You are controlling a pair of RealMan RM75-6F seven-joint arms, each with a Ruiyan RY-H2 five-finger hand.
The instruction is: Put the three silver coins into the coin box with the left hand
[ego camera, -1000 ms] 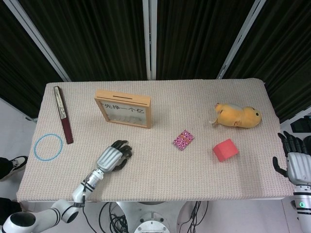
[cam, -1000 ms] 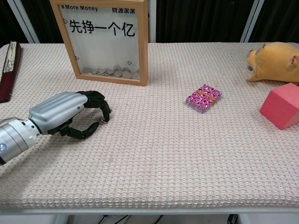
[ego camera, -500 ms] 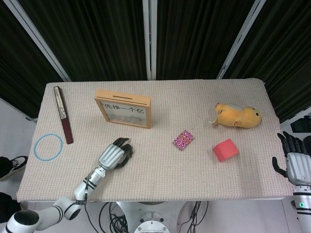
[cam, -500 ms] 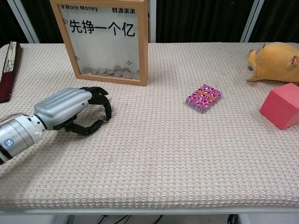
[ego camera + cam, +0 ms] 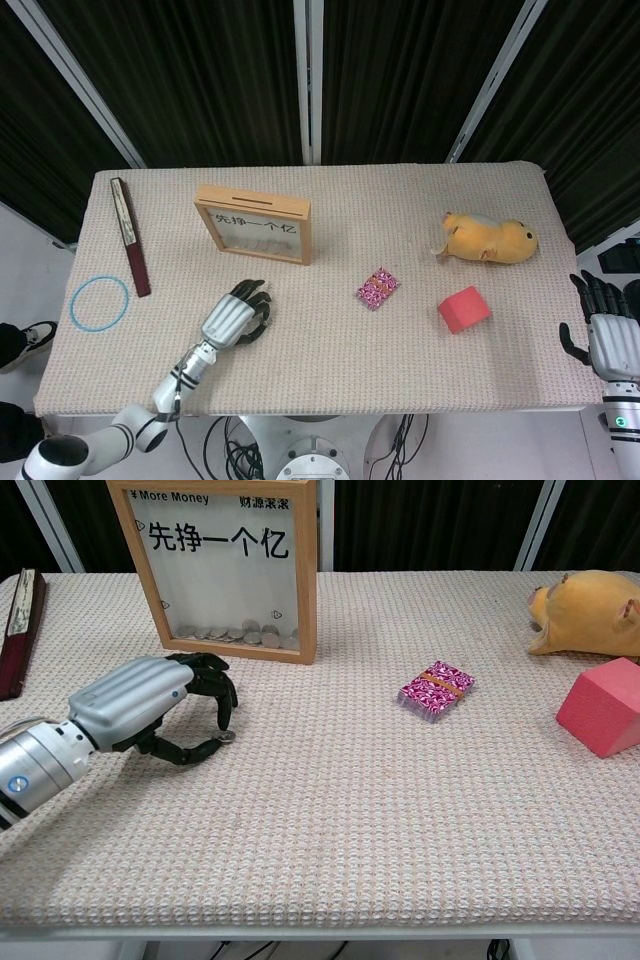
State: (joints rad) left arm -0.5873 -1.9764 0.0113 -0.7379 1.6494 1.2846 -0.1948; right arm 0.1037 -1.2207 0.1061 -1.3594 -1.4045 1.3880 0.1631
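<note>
- Coin box stands upright toward the back left of the surface, a wooden frame with a clear front printed with dark characters; silver coins lie along its bottom edge inside.
- Left robot hand sits just in front of the coin box, palm down, fingers curled toward the thumb. In the chest view a small silver coin appears pinched at the fingertips, right at the cloth; the head view shows only the curled dark fingers of this robot hand, the coin being too small to make out.
- Right robot hand hangs off the right edge of the surface, fingers spread and holding nothing.
- Pink patterned packet lies near the middle, well apart from the left robot hand.
- Red block rests toward the right, with the yellow plush toy just behind it.
- Dark narrow box lies at the far left, a blue ring beside it near the edge.
</note>
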